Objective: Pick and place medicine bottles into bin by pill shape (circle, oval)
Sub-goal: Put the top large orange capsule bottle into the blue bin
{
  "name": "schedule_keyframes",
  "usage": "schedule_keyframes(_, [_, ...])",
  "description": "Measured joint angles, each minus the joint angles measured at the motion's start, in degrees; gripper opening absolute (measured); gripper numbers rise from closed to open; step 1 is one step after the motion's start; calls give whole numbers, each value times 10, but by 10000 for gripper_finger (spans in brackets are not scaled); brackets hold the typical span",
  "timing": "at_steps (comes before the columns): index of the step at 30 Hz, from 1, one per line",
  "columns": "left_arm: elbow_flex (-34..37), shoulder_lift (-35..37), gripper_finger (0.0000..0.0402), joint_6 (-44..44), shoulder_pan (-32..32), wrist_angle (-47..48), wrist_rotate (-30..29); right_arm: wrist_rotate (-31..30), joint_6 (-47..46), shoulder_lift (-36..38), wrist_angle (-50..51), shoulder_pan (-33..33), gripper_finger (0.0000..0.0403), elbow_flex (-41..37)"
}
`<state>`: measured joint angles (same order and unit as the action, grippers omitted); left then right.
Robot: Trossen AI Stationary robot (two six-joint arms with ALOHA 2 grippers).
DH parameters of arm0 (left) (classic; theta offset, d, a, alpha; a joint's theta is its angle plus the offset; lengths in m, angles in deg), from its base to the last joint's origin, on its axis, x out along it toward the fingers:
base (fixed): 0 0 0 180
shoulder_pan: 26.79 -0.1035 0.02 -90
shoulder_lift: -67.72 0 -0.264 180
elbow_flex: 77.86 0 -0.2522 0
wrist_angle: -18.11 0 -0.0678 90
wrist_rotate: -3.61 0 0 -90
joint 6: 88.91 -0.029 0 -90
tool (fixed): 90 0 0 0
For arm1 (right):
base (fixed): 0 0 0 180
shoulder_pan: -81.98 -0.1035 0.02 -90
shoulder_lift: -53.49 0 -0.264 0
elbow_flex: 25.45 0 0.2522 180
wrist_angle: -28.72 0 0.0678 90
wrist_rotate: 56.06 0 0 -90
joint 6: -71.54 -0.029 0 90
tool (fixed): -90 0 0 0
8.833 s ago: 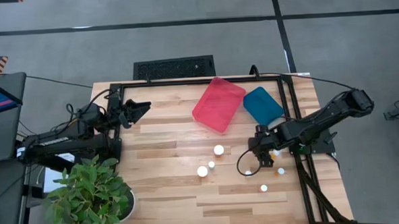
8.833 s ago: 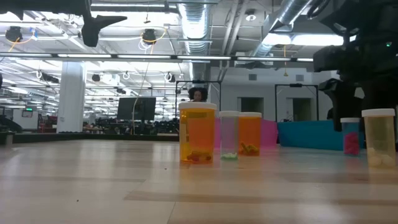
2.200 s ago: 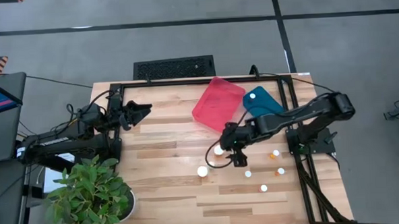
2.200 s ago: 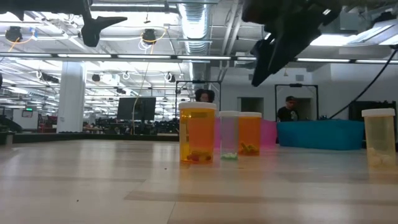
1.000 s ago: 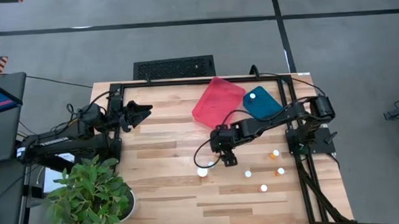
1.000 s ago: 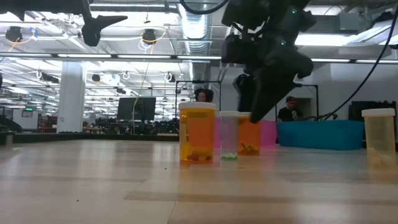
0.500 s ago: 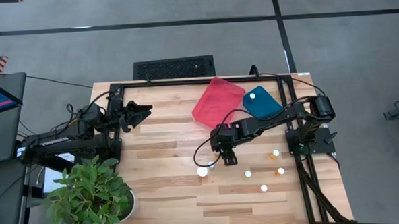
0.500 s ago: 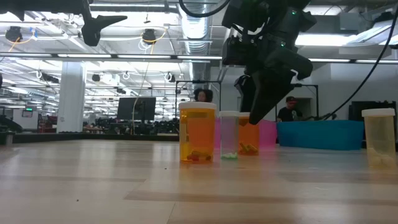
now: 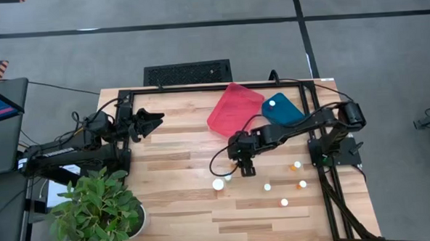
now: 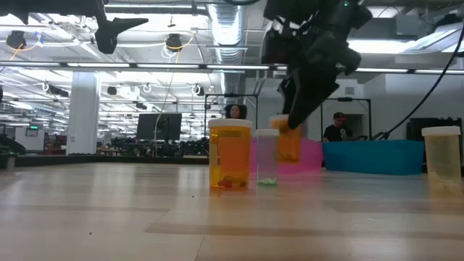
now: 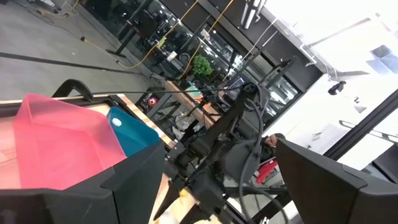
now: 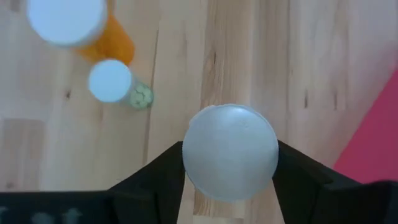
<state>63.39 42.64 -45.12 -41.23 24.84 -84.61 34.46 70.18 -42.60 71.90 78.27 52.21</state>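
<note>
Grey concrete floor (image 9: 197, 41) all around a light wooden table (image 9: 182, 209), crossed by dark straight lines. Black floor mat (image 9: 187, 72) just beyond the table's far edge. Leafy green potted plant (image 9: 95, 209) at the table's near left corner, with a dark monitor (image 9: 0, 108) farther left. From table height: a wide, open hall under a ceiling of exposed silver ducts (image 10: 225, 25) and long bright strip lights (image 10: 181, 67). White column (image 10: 82, 112) at left, dark screens (image 10: 159, 127) behind the table, black frames farther back. Two people (image 10: 233, 111) standing far off in the hall. Glass-fronted walls and hanging cables (image 11: 155, 43) in the left wrist view.
</note>
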Motion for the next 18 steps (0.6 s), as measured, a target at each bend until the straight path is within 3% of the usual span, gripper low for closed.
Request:
schedule_keyframes(12, [0, 0, 300, 0, 0, -2, 0, -15, -51, 192, 164, 111, 218, 0])
schedule_keyframes(18, [0, 0, 300, 0, 0, -2, 0, -104, -99, 288, 285, 196, 222, 0])
